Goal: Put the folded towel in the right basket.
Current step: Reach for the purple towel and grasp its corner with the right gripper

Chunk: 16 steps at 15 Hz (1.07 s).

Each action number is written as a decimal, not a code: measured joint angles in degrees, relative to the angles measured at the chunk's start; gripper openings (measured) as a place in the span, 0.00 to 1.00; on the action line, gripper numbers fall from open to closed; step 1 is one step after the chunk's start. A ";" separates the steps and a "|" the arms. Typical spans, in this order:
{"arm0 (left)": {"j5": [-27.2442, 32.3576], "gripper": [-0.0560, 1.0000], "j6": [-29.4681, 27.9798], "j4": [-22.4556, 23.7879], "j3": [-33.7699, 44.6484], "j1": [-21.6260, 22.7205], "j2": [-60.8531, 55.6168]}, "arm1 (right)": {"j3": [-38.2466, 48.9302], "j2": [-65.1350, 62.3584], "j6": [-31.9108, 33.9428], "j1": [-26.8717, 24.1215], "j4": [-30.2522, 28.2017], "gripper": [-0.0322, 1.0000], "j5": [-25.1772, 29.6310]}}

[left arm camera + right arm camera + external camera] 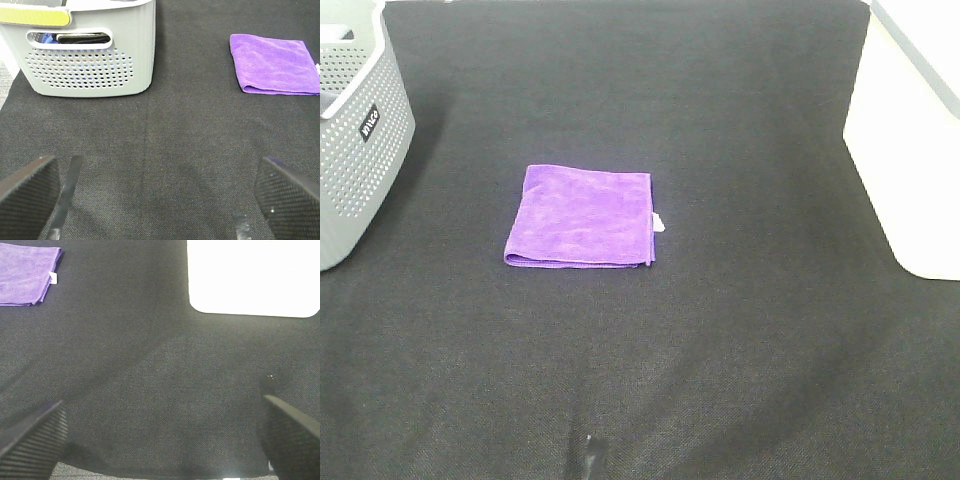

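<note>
A folded purple towel point(582, 218) lies flat on the black table cloth, left of the middle. It also shows in the left wrist view point(275, 63) and in the right wrist view point(26, 273), with a small white tag at its right edge. The right basket point(916, 130) is white and stands at the right edge of the table; it also shows in the right wrist view point(252, 277). My left gripper point(160, 200) is open and empty, well short of the towel. My right gripper point(160, 440) is open and empty, short of the white basket. Neither gripper shows in the high view.
A grey perforated basket point(355, 130) stands at the left edge; in the left wrist view point(87, 50) dark and blue cloth shows through its handle hole. The black cloth point(720, 330) covers the table around the towel.
</note>
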 joint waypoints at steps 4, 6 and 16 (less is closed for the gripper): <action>0.00 0.99 0.00 0.00 0.00 0.00 0.00 | 0.00 0.00 0.00 0.00 0.00 0.97 0.00; 0.00 0.99 0.00 0.00 0.00 0.00 0.00 | 0.00 0.00 0.00 0.00 0.00 0.97 0.00; 0.00 0.99 0.00 0.00 0.00 0.00 0.00 | 0.00 0.00 0.00 0.00 0.00 0.97 0.00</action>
